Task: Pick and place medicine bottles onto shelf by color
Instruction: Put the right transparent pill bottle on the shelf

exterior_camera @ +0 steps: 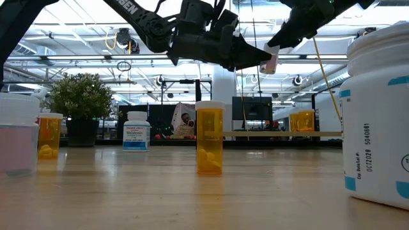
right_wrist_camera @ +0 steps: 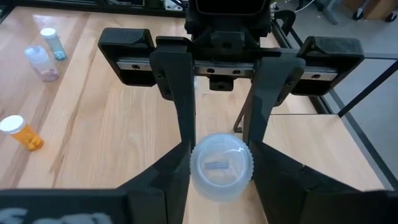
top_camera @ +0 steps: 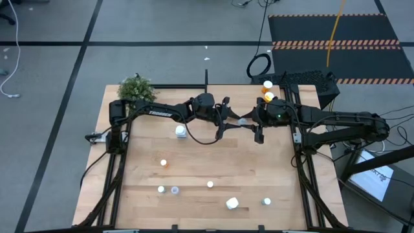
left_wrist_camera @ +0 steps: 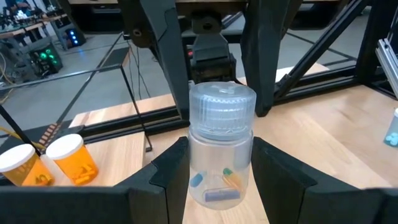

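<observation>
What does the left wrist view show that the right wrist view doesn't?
Only the left wrist view shows the clear bottle's side, with pills inside, and two orange bottles on the shelf. Only the right wrist view shows the cap's flat top and three bottles left on the table. Both show the bottle gripped by the left gripper and the right gripper together.

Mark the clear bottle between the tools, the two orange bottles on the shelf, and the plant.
clear bottle (left_wrist_camera: pixel 221 140): left wrist view, ribbed cap and body.
orange bottles (left_wrist_camera: pixel 73 158): left wrist view, nearer bottle's side.
plant (top_camera: pixel 136 88): high view, foliage centre.
</observation>
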Action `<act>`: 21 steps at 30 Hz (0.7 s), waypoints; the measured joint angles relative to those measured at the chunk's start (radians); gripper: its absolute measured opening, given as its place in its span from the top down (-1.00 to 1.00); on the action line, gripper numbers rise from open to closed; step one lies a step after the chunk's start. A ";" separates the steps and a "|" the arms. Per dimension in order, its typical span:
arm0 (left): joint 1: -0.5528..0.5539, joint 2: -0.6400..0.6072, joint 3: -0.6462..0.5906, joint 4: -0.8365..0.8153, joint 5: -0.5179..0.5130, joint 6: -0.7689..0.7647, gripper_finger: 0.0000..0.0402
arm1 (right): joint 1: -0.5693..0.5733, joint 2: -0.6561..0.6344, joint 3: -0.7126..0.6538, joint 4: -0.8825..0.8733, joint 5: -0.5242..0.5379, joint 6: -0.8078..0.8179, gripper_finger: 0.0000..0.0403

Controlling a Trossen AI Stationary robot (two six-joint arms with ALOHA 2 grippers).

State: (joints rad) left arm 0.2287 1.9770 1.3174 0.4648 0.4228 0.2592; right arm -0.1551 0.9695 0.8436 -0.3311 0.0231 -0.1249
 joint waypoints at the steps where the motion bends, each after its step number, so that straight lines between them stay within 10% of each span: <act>1: 0.000 0.000 0.000 0.000 0.000 0.000 0.21 | 0.000 0.000 0.000 0.000 0.000 0.000 0.28; 11: -0.003 0.000 0.000 -0.001 -0.023 -0.035 0.14 | 0.000 0.000 0.000 -0.003 0.001 -0.004 0.26; 21: -0.019 -0.166 -0.001 -0.286 -0.272 0.002 -0.55 | -0.101 0.001 0.000 -0.013 -0.094 -0.062 0.28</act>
State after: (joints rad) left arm 0.2092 1.8105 1.3167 0.1793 0.1512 0.2608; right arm -0.2560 0.9703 0.8436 -0.3443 -0.0714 -0.1867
